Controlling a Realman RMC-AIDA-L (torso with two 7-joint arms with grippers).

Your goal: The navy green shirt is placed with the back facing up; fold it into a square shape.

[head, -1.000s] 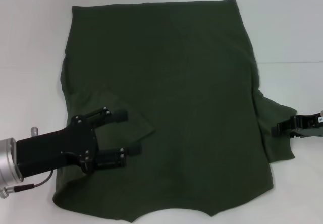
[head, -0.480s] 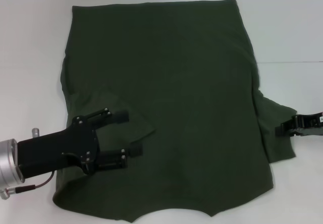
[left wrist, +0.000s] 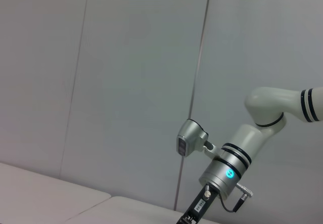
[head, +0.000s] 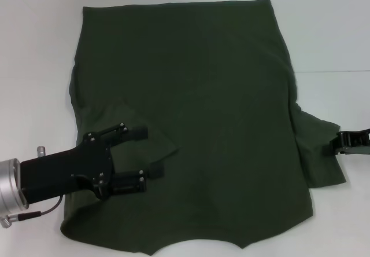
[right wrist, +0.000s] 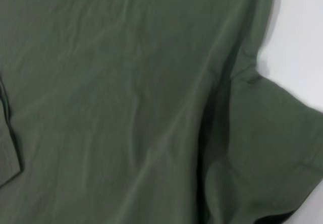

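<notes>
Flat on the white desk (head: 34,66), the soft olive shirt (head: 202,95) has its left sleeve folded inward beneath the released left gripper (head: 149,151), while the right gripper (head: 341,143) pinches the right sleeve's hem.

Left gripper (head: 151,151): matte black, two blocky fingers, small silver screws on linkages. Silver cylindrical wrist collar, thin dark-red cable beneath. Right gripper (head: 341,143): black, white label. Right arm (left wrist: 237,156): glossy white-silver, black rings, glowing cyan dot.

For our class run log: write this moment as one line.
shirt: flat, left sleeve folded in | left gripper: open, over sleeve | right gripper: at right sleeve
</notes>
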